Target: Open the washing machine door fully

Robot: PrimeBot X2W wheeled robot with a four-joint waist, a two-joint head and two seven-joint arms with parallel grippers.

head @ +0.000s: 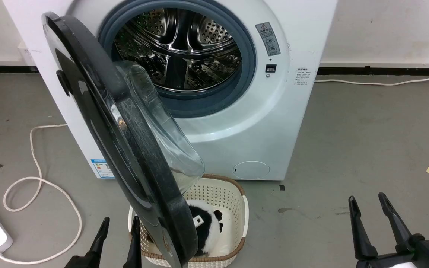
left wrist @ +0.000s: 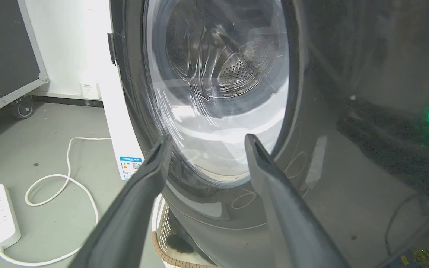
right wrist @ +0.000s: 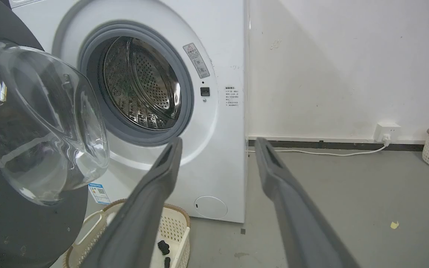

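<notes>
Now the washing machine door (head: 99,111) stands part-open, left of centre; your left tool (head: 121,219) and right tool (head: 366,196) hang released, so push its inner face leftward next.

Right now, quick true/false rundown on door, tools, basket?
1. The washing machine door is shut. False: it stands swung out, leaving the drum mouth exposed.
2. The left tool is open, gripping nothing. True.
3. The right tool clamps the door's edge. False: it is open, apart from the door, over the floor.
4. A basket sits on the floor below the door. True.
</notes>
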